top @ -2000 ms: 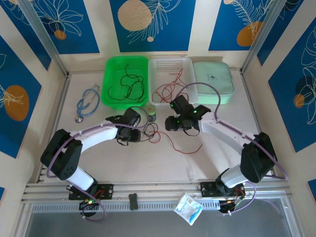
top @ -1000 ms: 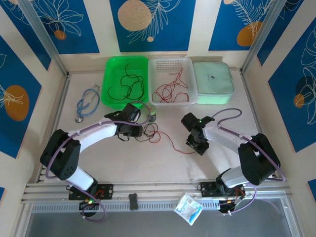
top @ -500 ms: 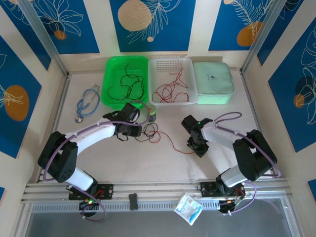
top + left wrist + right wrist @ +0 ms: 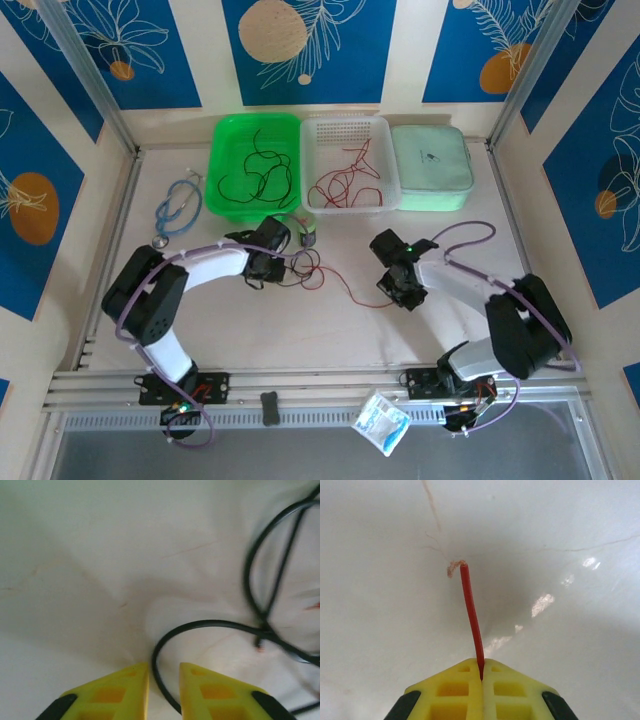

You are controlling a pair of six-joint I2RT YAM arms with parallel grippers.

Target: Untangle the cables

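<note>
2 right fingers now on cable

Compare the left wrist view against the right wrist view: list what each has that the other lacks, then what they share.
Left wrist: the left gripper, jaws narrowly parted, straddles a looping black cable. Right wrist: the right gripper is shut on a red cable, its frayed tip sticking out. Shared: yellow fingertips above the pale table.
</note>
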